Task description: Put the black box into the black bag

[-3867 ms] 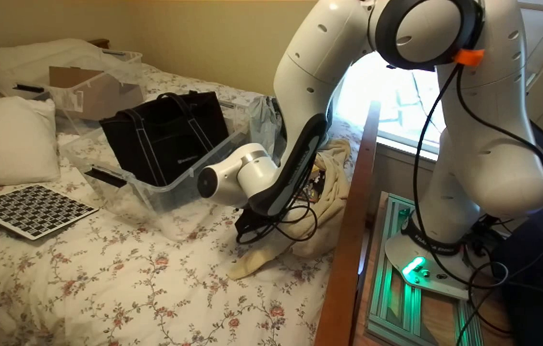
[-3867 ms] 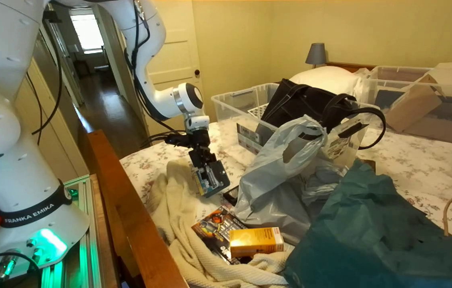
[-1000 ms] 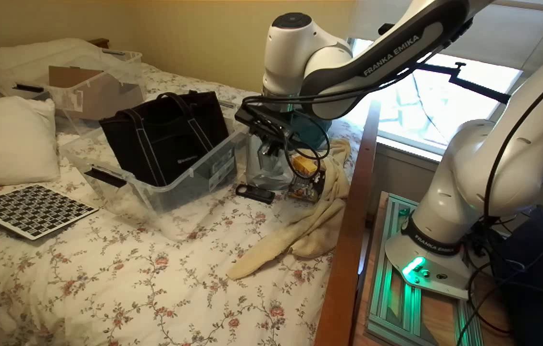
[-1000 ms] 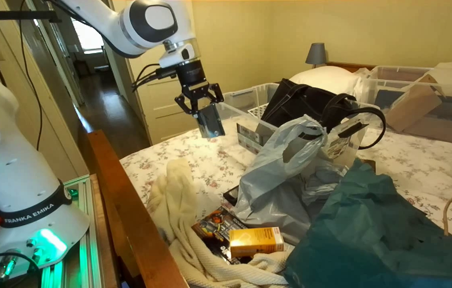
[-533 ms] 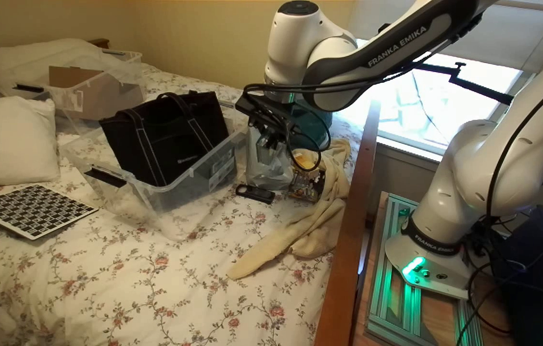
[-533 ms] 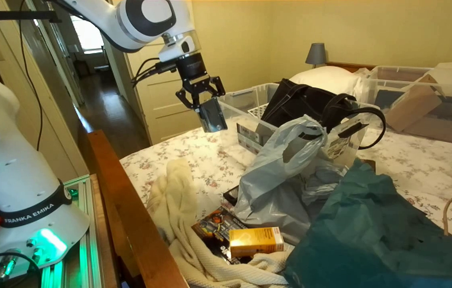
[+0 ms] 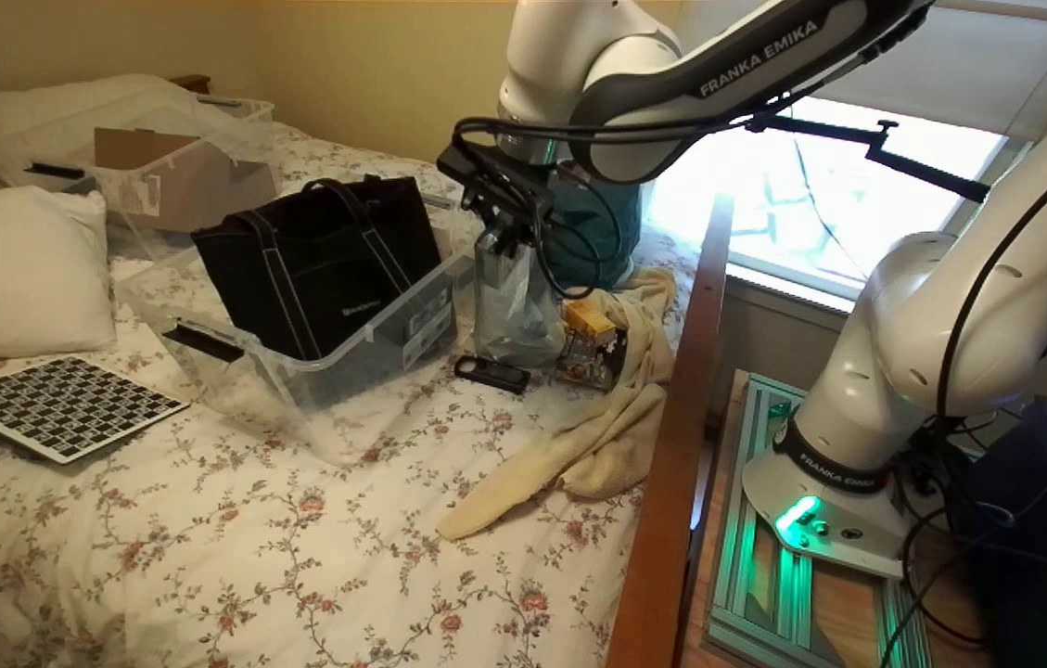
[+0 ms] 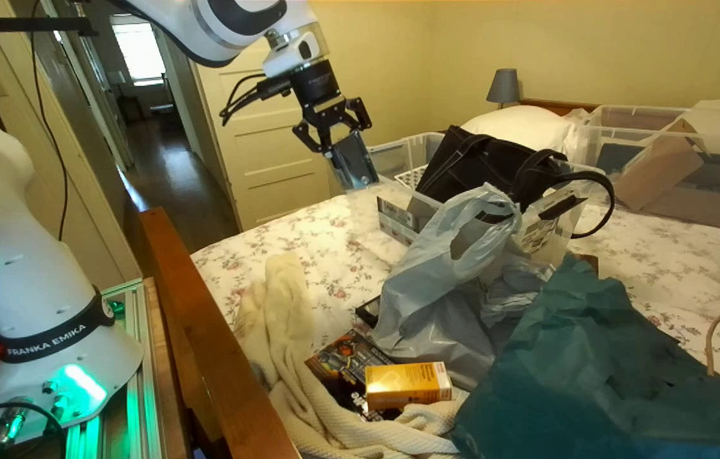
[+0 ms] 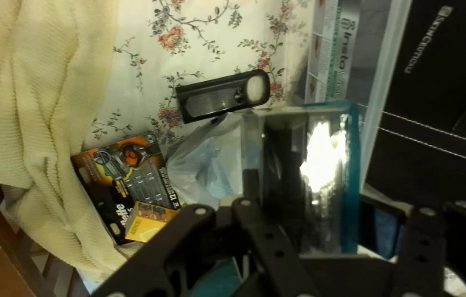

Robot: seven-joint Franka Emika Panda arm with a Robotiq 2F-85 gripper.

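In an exterior view the gripper [image 8: 345, 144] hangs at the upper middle of the frame, clamped on the black box [image 8: 356, 164], which is tilted; in the wrist view the box sits right of centre, its face glossy. The black bag [image 7: 324, 269] stands tilted inside a clear bin [image 7: 338, 376], left of centre in an exterior view, and the box is outside the bag. A slim black bar [image 9: 216, 101] lies on the floral bedspread [image 9: 146, 53], upper centre of the wrist view, and a yellow box [image 9: 148, 224] rests on an orange-and-black package [image 9: 131, 173] at lower left there
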